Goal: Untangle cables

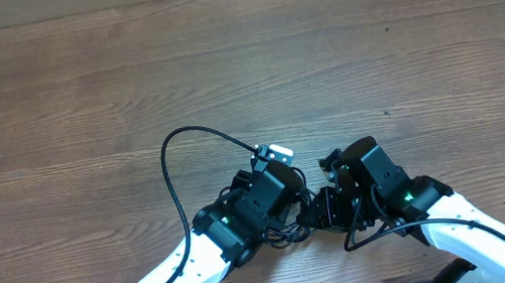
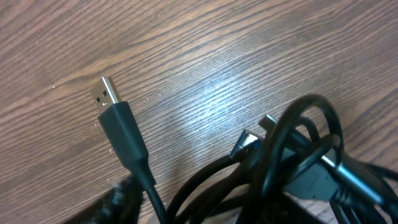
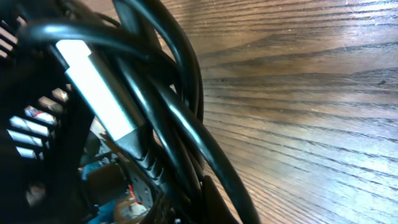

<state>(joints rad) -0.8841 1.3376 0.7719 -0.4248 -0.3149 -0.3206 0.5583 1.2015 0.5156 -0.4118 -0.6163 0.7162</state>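
Note:
The cables (image 1: 309,215) are thin black cords bunched in a knot between my two grippers at the table's near edge. One cord (image 1: 169,174) ends in a silvery USB plug (image 1: 279,150). That plug (image 2: 107,94) sticks out above the wood in the left wrist view, just ahead of my left gripper (image 1: 271,167). One dark finger (image 2: 115,202) sits beside its cord; the other is hidden by the knot (image 2: 298,155). My right gripper (image 1: 335,177) is shut on cords of the bundle (image 3: 180,124), which fill its view.
The wooden table (image 1: 239,53) stretches bare away from the arms. Both white arms come in from the near edge and almost touch at the knot. Thicker black wires run along the right arm (image 1: 486,227).

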